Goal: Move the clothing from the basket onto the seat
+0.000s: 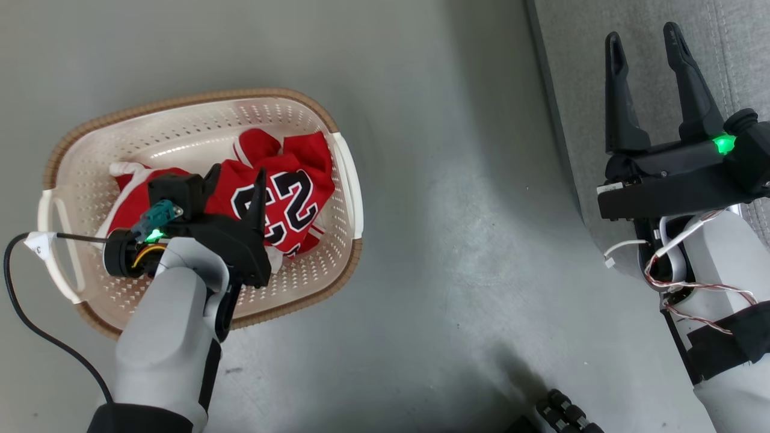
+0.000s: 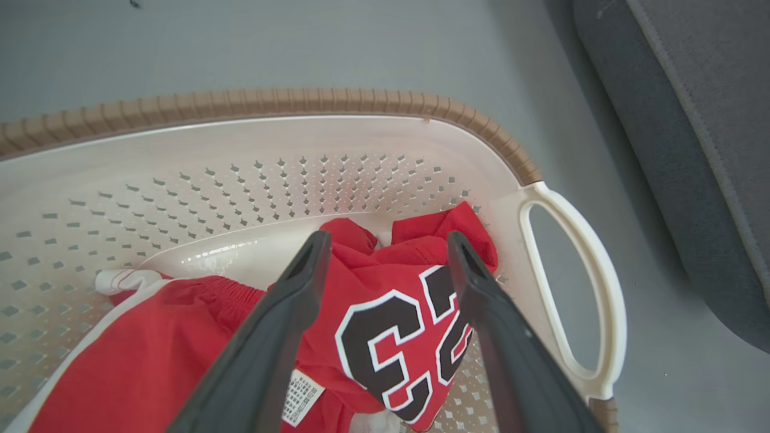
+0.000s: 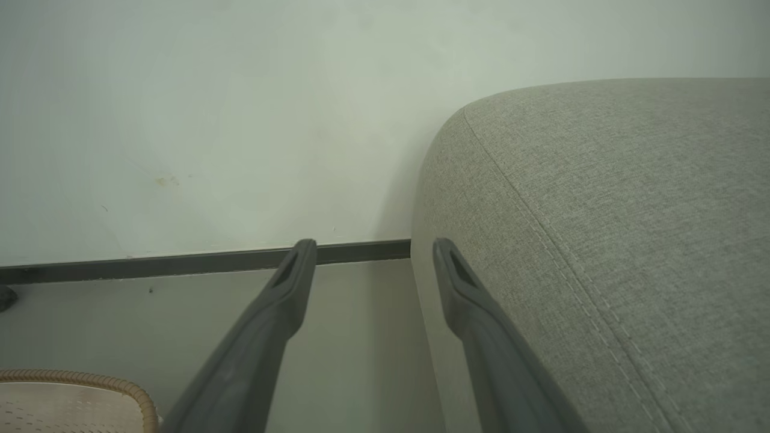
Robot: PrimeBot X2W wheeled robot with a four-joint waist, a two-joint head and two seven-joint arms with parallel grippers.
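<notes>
The cream basket with its brown rim stands on the floor at the left. Inside lies the red jersey with a black "23", next to a red piece with white trim; a bit of white cloth peeks out behind. My left gripper hovers open just above the jersey, with nothing between its fingers. My right gripper is open and empty at the edge of the grey seat.
Grey floor separates the basket from the seat. A black cable trails from my left wrist over the floor. A wall with a dark baseboard stands beyond the seat's rounded corner. A dark ribbed part shows at the bottom edge.
</notes>
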